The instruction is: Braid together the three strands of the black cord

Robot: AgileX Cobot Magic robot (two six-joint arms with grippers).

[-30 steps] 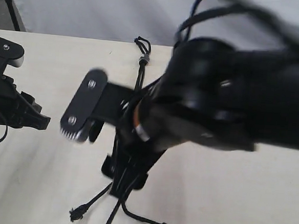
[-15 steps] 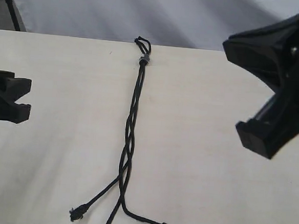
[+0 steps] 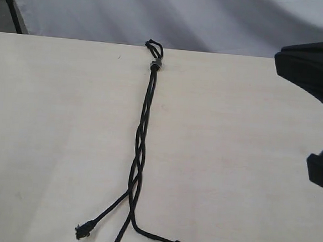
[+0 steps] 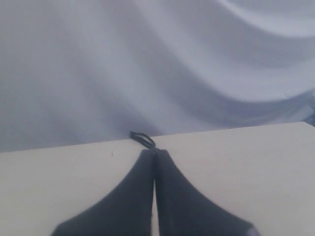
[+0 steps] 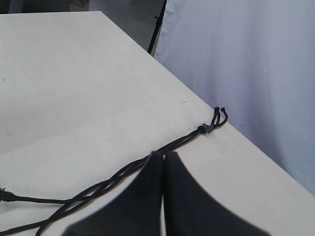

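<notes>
The black cord (image 3: 140, 147) lies straight down the middle of the pale table, its three strands loosely crossed along its length. A small grey band (image 3: 155, 64) with tiny loops binds its far end. Near the front edge the strands (image 3: 111, 209) fan apart, two ending in knotted tips (image 3: 82, 230), the third running off the frame. My right gripper (image 5: 164, 155) is shut and empty, raised above the cord (image 5: 113, 174); its closed fingers show at the upper right. My left gripper (image 4: 154, 151) is shut with nothing in it, its tips in line with the cord's loops (image 4: 142, 138).
A grey-white cloth backdrop (image 3: 174, 14) hangs behind the table's far edge. A thin dark pole (image 3: 11, 5) stands at the back left corner. The pale tabletop (image 3: 56, 124) spreads wide on both sides of the cord.
The right arm has swung off the cord and back to the right edge. The left gripper has withdrawn out of the exterior view. The cord lies uncovered and has not shifted.
</notes>
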